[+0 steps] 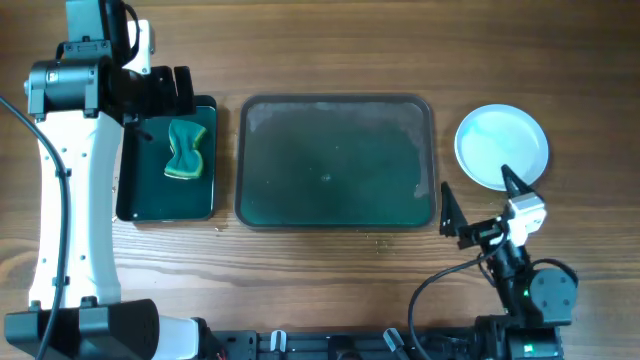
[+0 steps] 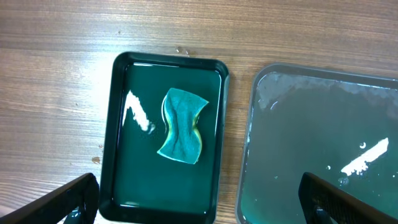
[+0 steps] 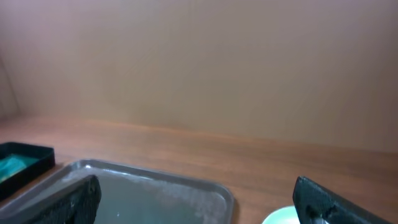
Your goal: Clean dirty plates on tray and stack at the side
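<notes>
Both grippers are hanging empty with jaws spread wide. The left gripper (image 1: 168, 88) is hovering over the far end of the small dark tray (image 1: 150, 195), where a green sponge (image 1: 186, 150) is lying on the glossy floor. The right gripper (image 1: 482, 198) is hovering about halfway back over the table, just right of the large tray (image 1: 330, 160). That tray is sitting mid-table, its filmy floor showing all over. A pale blue plate (image 1: 502, 147) is resting on the wooden table (image 1: 330, 270) to its right, apart from the rim; whether others are lying beneath it I cannot tell.
</notes>
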`<state>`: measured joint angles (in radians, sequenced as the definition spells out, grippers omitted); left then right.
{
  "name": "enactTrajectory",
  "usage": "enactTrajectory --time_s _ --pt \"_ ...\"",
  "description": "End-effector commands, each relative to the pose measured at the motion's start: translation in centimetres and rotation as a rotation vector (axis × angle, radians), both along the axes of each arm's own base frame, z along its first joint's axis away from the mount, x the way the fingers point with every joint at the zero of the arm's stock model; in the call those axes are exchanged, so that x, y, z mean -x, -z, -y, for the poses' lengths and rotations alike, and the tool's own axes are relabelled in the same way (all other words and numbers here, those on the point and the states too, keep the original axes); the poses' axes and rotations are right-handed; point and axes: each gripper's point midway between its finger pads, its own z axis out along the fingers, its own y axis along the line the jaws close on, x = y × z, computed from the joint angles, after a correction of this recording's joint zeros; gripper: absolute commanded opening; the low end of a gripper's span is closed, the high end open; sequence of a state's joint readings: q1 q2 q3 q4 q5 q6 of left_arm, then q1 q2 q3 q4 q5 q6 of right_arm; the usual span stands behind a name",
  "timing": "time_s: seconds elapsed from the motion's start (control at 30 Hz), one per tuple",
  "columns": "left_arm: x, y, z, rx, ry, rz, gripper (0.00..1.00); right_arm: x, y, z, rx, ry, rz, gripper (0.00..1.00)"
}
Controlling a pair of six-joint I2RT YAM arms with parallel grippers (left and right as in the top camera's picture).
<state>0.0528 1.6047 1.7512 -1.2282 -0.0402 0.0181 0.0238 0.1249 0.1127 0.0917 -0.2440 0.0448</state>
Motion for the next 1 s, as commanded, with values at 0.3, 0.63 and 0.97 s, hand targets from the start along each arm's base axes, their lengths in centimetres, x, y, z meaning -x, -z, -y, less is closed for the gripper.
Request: enactTrajectory --time_s 0.3,0.63,0.97 --pt "-0.1 0.1 -0.2 -0.006 -0.004 -0.003 1.0 0.0 4.4 0.7 -0.065 0.039 -0.079 1.0" --pt "-0.1 0.1 -0.2 -0.006 -0.004 -0.003 1.0 0.0 4.5 0.7 -0.065 0.039 -0.083 1.0" --pt "1.6 -4.2 -0.3 -0.018 -0.01 0.13 1.0 0.0 4.5 0.7 -0.064 0.039 -0.083 1.0"
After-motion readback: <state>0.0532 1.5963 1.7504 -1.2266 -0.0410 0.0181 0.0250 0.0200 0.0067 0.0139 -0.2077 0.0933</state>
